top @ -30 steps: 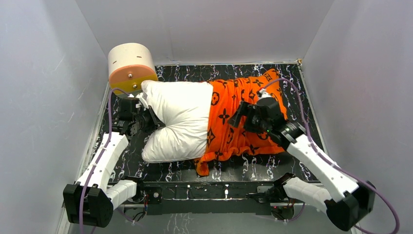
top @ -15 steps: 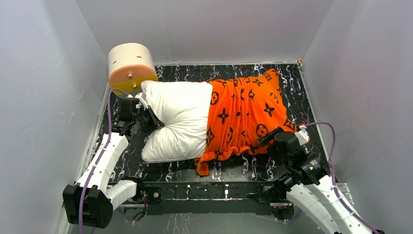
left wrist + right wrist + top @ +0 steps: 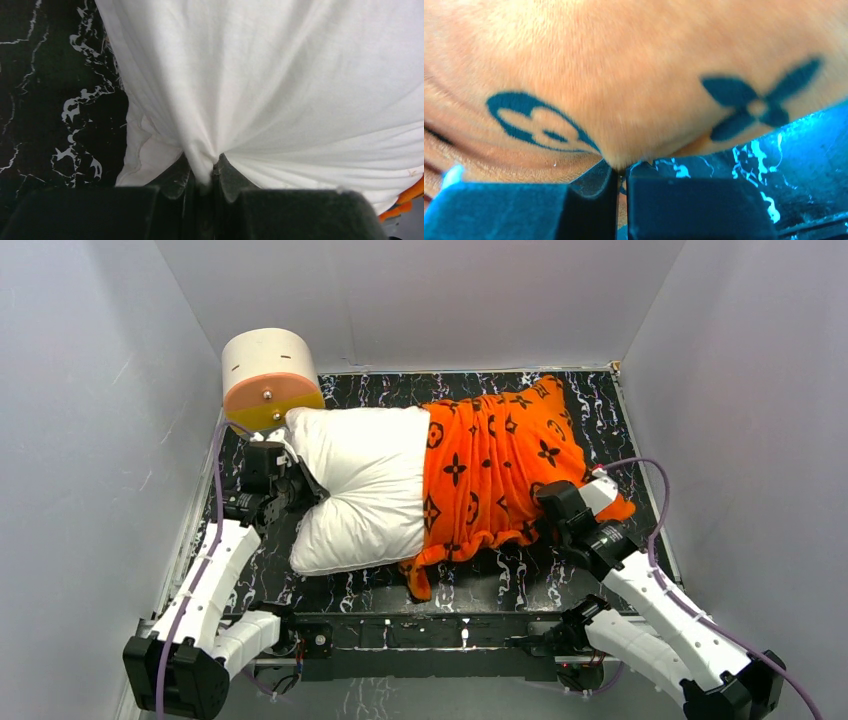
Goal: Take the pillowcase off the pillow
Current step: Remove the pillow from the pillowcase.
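Orange pillowcase [image 3: 500, 465] covers the right half of the white pillow [image 3: 365, 480] on the worktop [image 3: 500, 585]; left gripper [image 3: 202, 175] clamps a pillow fold, right gripper [image 3: 616, 167] apparently pinches the pillowcase's near-right edge.

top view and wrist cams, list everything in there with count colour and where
pillowcase: one, orange with black motifs, over the pillow's right part
pillow: one, white, mid-table, left part bare
cylinder: one, cream with orange face, far left corner
table: one, black with white veining, under everything
walls: three, pale grey, around the table
left gripper: one, black, shut on the pillow's left edge
right gripper: one, black, shut on the pillowcase's near right edge
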Motion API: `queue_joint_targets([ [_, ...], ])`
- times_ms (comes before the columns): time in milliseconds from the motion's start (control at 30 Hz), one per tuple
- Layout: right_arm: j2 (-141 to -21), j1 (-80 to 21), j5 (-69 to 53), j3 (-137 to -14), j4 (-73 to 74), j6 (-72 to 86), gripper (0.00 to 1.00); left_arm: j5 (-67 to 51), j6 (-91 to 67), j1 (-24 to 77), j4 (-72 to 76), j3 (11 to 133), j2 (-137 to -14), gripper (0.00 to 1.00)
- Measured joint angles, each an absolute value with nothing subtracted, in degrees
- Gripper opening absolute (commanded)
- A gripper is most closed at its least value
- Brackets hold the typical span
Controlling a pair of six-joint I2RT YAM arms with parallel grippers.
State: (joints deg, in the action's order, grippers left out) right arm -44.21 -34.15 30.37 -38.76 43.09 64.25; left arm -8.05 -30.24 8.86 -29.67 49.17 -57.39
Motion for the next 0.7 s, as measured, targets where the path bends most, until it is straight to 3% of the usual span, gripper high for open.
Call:
queue_joint_targets([
  [500,-42.7,-33.8,71.9,-50.0,46.3,53.5,0.03,17.0,-27.0,8.6,-33.7,50.0,-47.0,0.00],
  [600,-42.9,-33.7,70.3,-50.2,45.9,50.8,0.28,17.1,-26.9,8.6,-33.6,50.0,-47.1,0.00],
  [667,-42.9,-33.7,65.1,-50.7,46.0,50.6,0.55,16.8,-26.9,8.6,-33.6,50.0,-47.2,0.00],
  [700,-42.7,-33.7,61.4,-50.9,45.7,50.8,0.63,16.6,-27.0,8.5,-33.6,50.0,-47.2,0.00],
])
